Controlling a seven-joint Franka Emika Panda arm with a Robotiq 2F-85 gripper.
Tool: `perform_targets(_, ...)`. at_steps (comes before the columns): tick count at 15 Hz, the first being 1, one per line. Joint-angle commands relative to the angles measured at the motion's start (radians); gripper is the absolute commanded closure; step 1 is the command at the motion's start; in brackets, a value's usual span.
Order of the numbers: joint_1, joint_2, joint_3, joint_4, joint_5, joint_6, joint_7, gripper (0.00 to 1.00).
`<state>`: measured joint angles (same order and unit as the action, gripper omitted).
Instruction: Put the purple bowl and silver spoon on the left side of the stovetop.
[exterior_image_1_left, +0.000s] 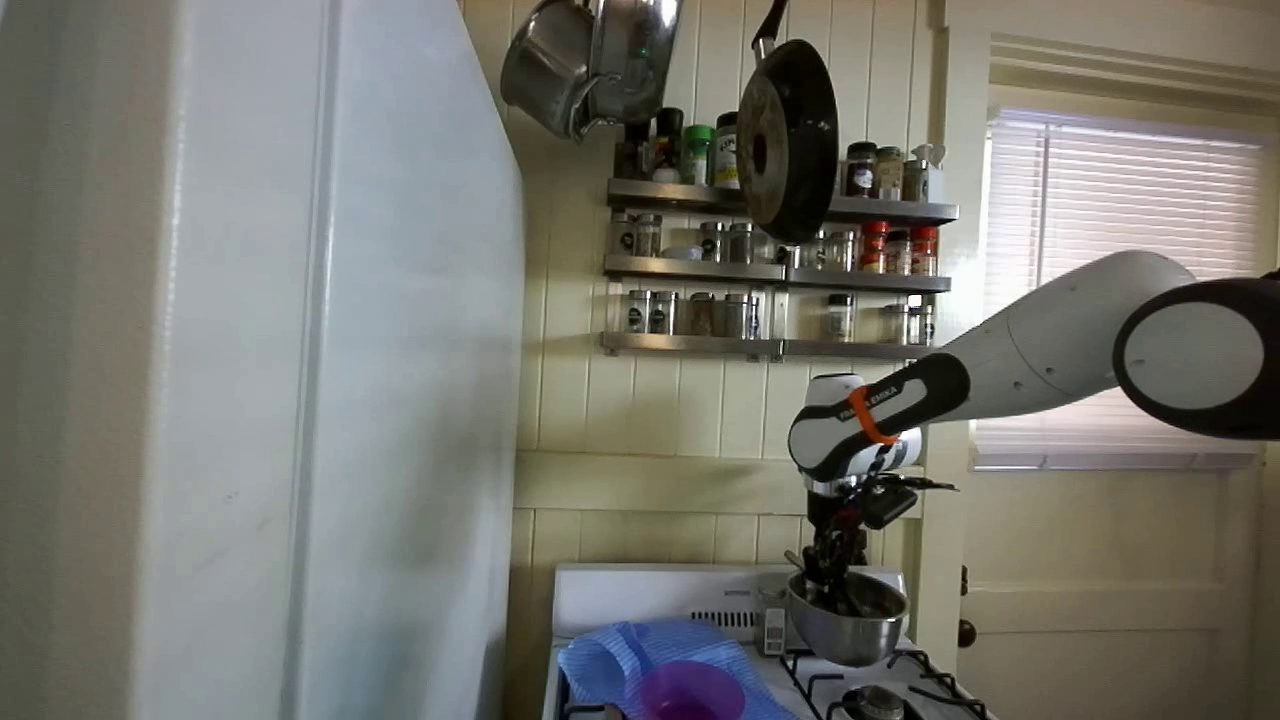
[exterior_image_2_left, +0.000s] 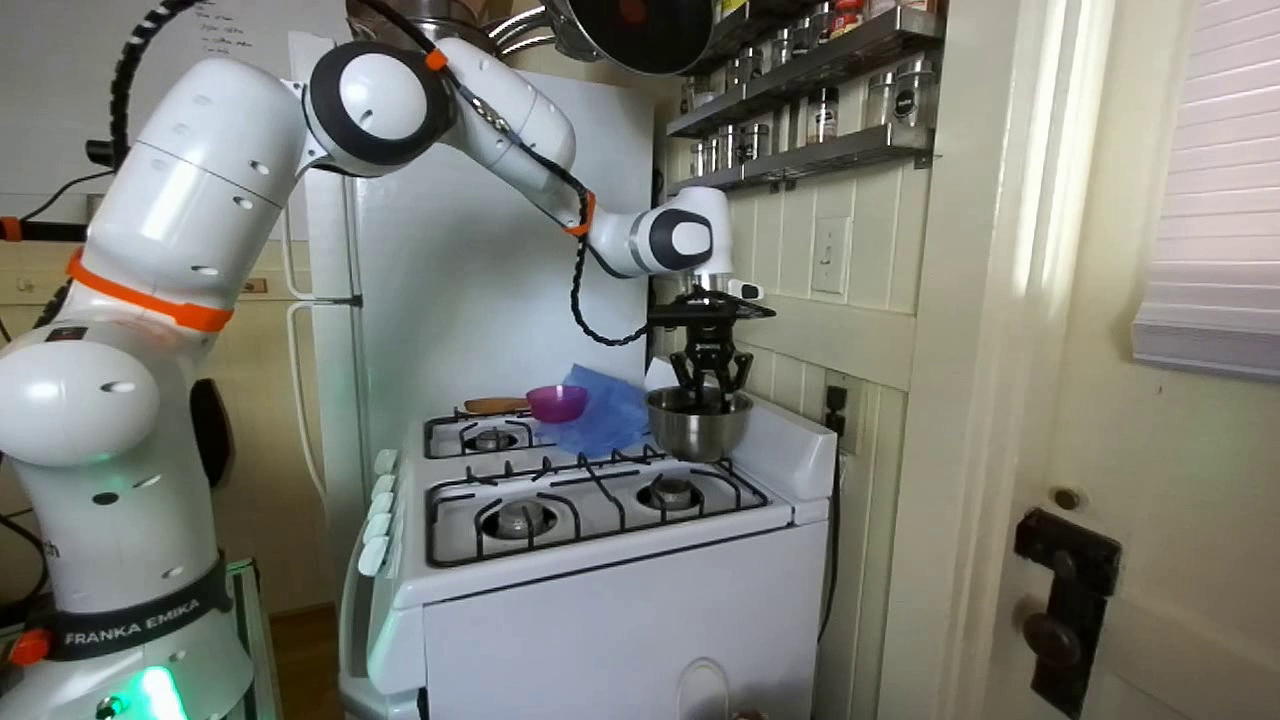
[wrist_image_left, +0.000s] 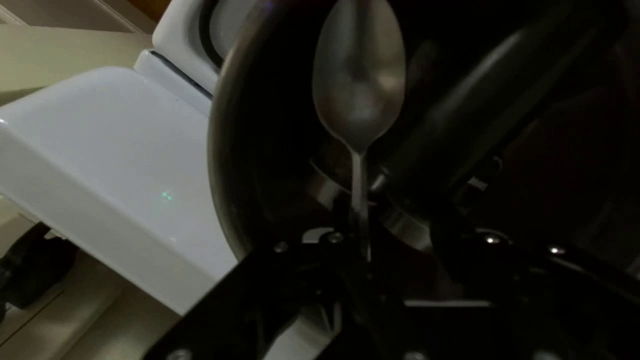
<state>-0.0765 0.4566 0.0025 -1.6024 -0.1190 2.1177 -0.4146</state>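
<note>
Wrist view: a silver metal spoon points its oval end to twelve o'clock over a round silver metal pot. Black metal fingers dip into the pot, part-way apart, the spoon's handle close by one. In an exterior view, a small round pinkish-purple plastic bowl sits at nine o'clock from the pot, at the edge of a blue cloth on the white stovetop; a tall white refrigerator stands between ten and eleven o'clock. Steel spice shelves line the cream panelled wall.

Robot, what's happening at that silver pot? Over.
Hand partly open, down in silver pot. Silver spoon there too, apparently not gripped. Dark handle beside it, maybe in the way.
</note>
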Motion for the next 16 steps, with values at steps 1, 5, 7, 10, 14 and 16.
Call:
perform_targets(1,-0.007,0.023,0.012,0.039,0.012,-0.042,-0.016,0.88)
perform_targets(5,0.014,-0.009,0.001,0.013,-0.026,-0.048,0.021,1.00)
perform_targets(7,0.028,-0.034,-0.002,-0.010,-0.053,-0.044,0.029,0.97)
perform_targets(10,0.053,-0.077,-0.006,-0.041,-0.108,-0.030,0.049,0.97)
perform_targets(14,0.099,-0.146,-0.018,-0.085,-0.239,-0.025,0.125,0.97)
perform_targets(16,0.113,-0.171,-0.013,-0.102,-0.269,-0.031,0.158,0.97)
